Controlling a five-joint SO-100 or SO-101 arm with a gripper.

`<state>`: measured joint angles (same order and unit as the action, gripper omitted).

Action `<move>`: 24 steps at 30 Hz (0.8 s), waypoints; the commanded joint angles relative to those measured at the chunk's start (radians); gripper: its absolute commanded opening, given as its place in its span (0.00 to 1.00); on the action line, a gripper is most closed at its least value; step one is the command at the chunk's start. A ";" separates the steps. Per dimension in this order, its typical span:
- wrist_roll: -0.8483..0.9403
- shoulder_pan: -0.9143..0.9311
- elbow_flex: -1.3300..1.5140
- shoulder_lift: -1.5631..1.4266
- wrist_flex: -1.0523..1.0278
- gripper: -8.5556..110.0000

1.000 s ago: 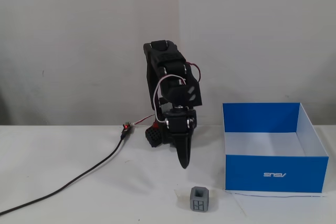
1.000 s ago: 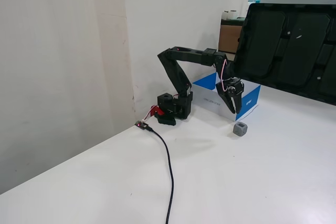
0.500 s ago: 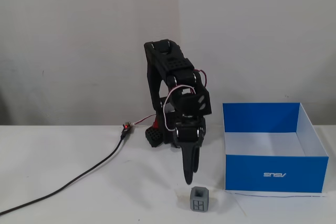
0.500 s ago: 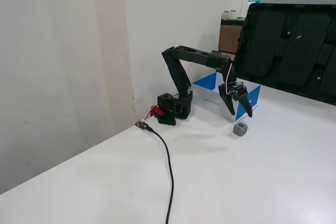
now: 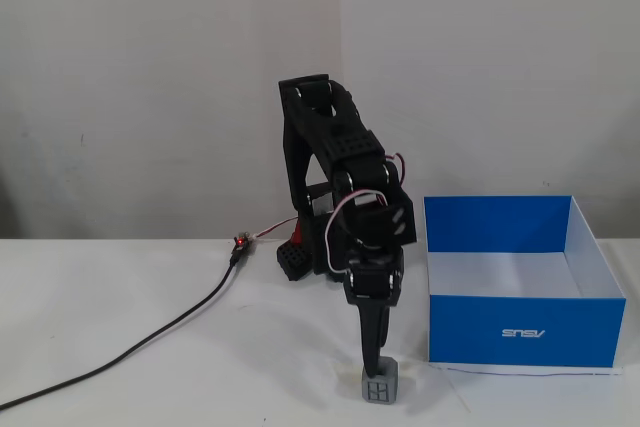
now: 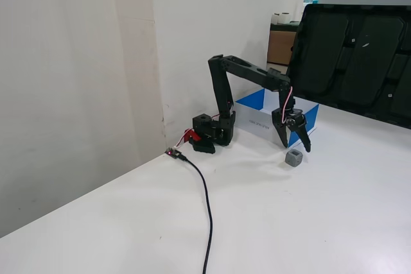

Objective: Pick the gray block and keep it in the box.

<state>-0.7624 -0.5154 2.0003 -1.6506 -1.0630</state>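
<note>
Resting gray block point(image 5: 380, 384) (cross-recessed faces) under gripper point(image 6: 295, 148).

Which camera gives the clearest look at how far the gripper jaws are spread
The fixed view from the side: the gripper shows both fingers splayed open above the gray block. In the front fixed view, the gripper looks like one narrow column.
</note>
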 commanded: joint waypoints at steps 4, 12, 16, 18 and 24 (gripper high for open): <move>-0.012 -0.008 -0.078 0.058 0.052 0.32; -0.012 -0.003 -0.098 0.144 0.078 0.30; -0.012 0.003 -0.092 0.164 0.100 0.29; -0.012 0.005 -0.091 0.181 0.114 0.28; -0.014 0.008 -0.091 0.202 0.124 0.24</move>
<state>-0.7593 -0.5185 1.9696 -1.4327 -0.9480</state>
